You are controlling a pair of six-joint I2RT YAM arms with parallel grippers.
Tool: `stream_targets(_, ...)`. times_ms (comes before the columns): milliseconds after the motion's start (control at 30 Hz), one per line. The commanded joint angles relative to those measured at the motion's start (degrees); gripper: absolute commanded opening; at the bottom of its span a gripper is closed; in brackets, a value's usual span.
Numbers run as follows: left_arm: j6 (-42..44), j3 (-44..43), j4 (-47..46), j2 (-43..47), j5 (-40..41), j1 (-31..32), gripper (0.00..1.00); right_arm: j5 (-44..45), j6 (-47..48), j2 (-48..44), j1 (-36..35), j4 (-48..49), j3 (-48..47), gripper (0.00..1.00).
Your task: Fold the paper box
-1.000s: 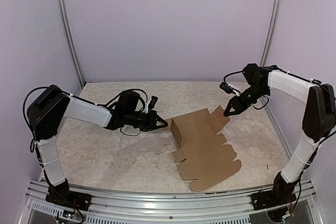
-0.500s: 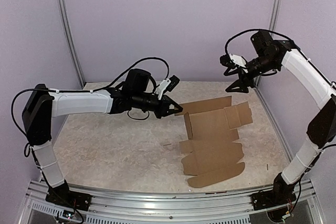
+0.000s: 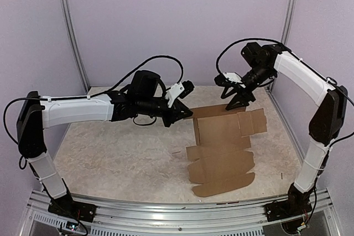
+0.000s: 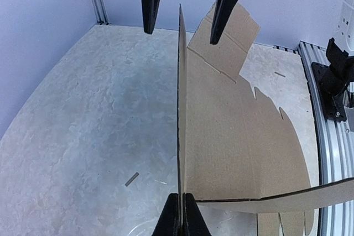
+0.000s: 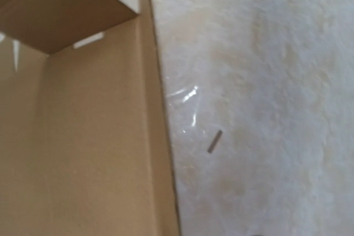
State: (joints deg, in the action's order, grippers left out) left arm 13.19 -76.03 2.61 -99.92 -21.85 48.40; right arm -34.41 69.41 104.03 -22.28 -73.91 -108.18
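1. Pinched shut, the left claw (image 4: 180,214) is clamped on the near end of one raised side panel of the paper box (image 3: 221,147), a plain brown die-cut cardboard sheet with flaps and rounded tabs.
2. The right claw (image 3: 234,102) is held with its jaws parted to a middling gap, one finger on either side of the far end of the same panel. No contact can be made out, and nothing is held by it.
3. Change noted: a second ago the right claw was at a far flap and the sheet lay nearer the left arm. Since then the sheet has been carried rightward and farther back with the left claw. The right claw has been lifted clear and brought over the panel's far end.
4. Meaning, as judged: a regrasp is under way so that the panel can be stood up along its crease by both claws. Most flaps are unfolded, so the fold is reckoned to be at an early stage.
5. Position: the paper box lies right of centre, mostly flat, with its rounded tabs toward the near edge and the gripped panel upright along its far side.
6. A pale mottled, stone-patterned surface (image 3: 110,153) is recorded, with a small dark sliver (image 4: 131,178) lying apart from the sheet on its left.
7. Lilac walls (image 3: 177,26), aluminium uprights (image 3: 72,37) and a near aluminium rail (image 3: 166,205) are noted.
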Motion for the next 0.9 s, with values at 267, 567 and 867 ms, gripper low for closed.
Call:
stream_targets(267, 3.17, 0.87, -1.49, 2.05, 5.17, 0.60, 0.03, -1.09, -1.41, 3.54, -1.09, -4.03, -2.08, 0.23)
stream_targets(567, 0.11, 1.52, -1.48, 6.16, 8.92, 0.64, 0.27, -1.03, -1.89, 3.93, -1.20, -4.40, -2.40, 0.00)
stream_targets(867, -8.44, 11.66, -5.65, 18.82, 4.51, -8.53, 0.44, -2.70, -1.20, 1.71, -1.01, -4.91, -2.64, 0.00)
